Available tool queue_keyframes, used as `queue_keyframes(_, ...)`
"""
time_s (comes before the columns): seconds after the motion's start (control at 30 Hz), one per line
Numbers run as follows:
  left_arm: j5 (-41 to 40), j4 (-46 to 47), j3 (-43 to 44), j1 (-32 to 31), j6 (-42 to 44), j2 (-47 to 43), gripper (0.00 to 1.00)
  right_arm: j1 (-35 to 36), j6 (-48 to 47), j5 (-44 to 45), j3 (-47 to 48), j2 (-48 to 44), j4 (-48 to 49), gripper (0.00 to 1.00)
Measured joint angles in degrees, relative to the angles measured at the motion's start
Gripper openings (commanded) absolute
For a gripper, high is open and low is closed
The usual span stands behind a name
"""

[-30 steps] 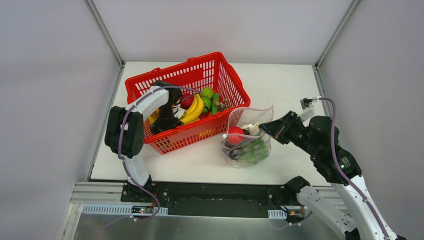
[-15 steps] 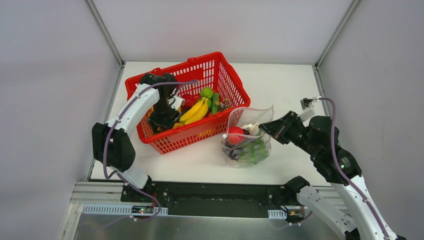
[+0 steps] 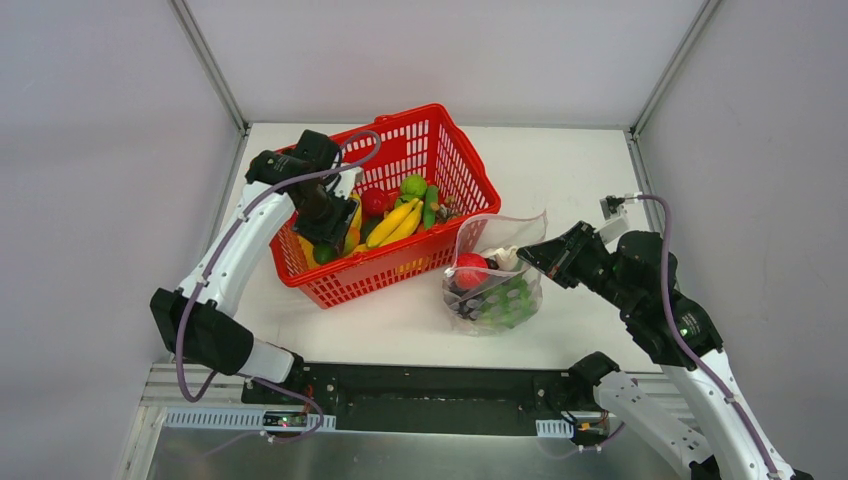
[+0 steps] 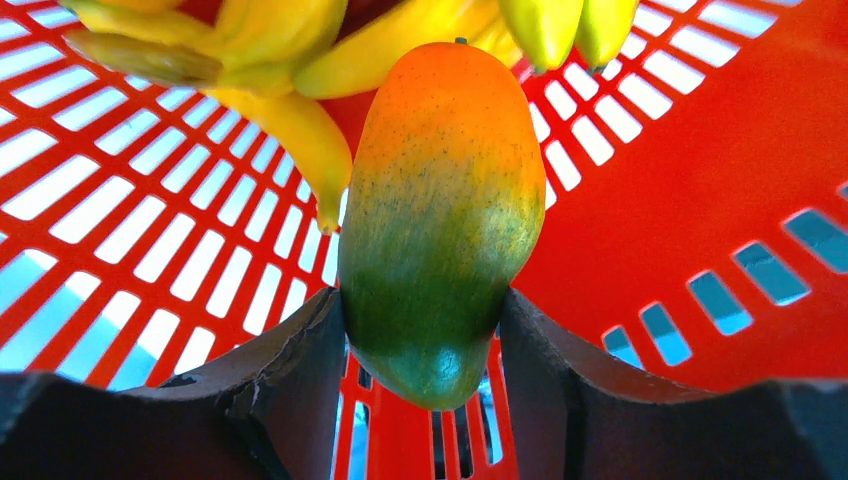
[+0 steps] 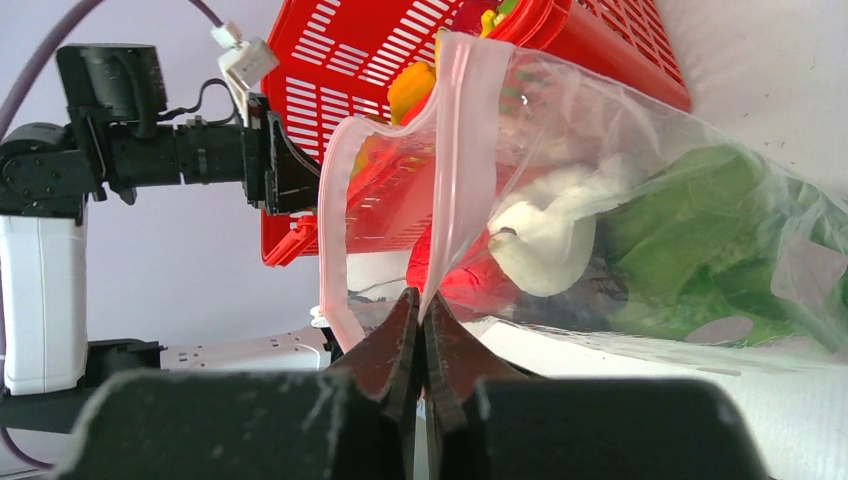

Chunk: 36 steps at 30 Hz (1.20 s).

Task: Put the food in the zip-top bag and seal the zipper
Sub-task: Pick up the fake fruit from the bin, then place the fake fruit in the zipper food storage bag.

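Inside the red basket (image 3: 385, 268) at the back left of the white bench (image 3: 570, 165), the left tool (image 4: 421, 305) grips a mango (image 4: 445, 200), its two dark fingers pressed against the green end of the fruit on either side. The orange end of the mango points towards a bunch of yellow bananas (image 4: 290, 130) lying against the basket's mesh. From above, the left arm reaches over the basket's left wall, with the bananas, a red fruit and green pieces just to the right of its tool.

To the right of the basket and just beside its front corner, the clear bag (image 3: 500, 290) sits on the bench with its mouth open and turned upwards. The right tool (image 5: 421, 318) is clenched on the bag's edge, its fingers pinched tight on the plastic where the pink zipper (image 5: 462, 150) runs down to them; the strip's two sides stand apart above the grip. Green lettuce (image 5: 700, 230), white garlic (image 5: 545, 240) and a red apple (image 3: 470, 270) lie in the bag, along with something dark that is too blurred to name. The right arm comes in high from the bench's right side
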Motion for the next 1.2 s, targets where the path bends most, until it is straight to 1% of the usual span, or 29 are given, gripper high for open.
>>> queue_keyframes(0.33, 1.1, 10.1, -0.6, 0.0, -5.2, -8.0, 0.02, 0.0, 0.2, 0.0, 0.0, 0.6, 0.0, 0.04)
queue_keyframes(0.5, 4.5, 15.2, -2.3, 0.0, -8.5, -13.0, 0.01, 0.0, 0.5, -0.1, 0.0, 0.8, 0.2, 0.04)
queue_keyframes(0.83, 13.9, 27.6, -7.2, -0.6, -16.4, -23.5, 0.00, 0.0, 0.9, -1.0, 0.0, 1.0, 0.5, 0.04)
queue_keyframes(0.9, 16.0, 30.4, -7.7, -1.6, -18.1, -24.9, 0.00, 0.0, 1.1, -1.2, 0.0, 1.0, 0.5, 0.04)
queue_keyframes(1.0, 17.7, 33.9, -7.7, -5.0, -20.1, -25.8, 0.00, 0.0, 1.2, -1.2, 0.0, 1.1, 0.6, 0.04)
queue_keyframes(1.2, 21.3, 40.4, -7.1, -16.7, -22.9, -22.9, 0.00, 0.0, 1.8, -1.6, 0.0, 1.3, 0.9, 0.04)
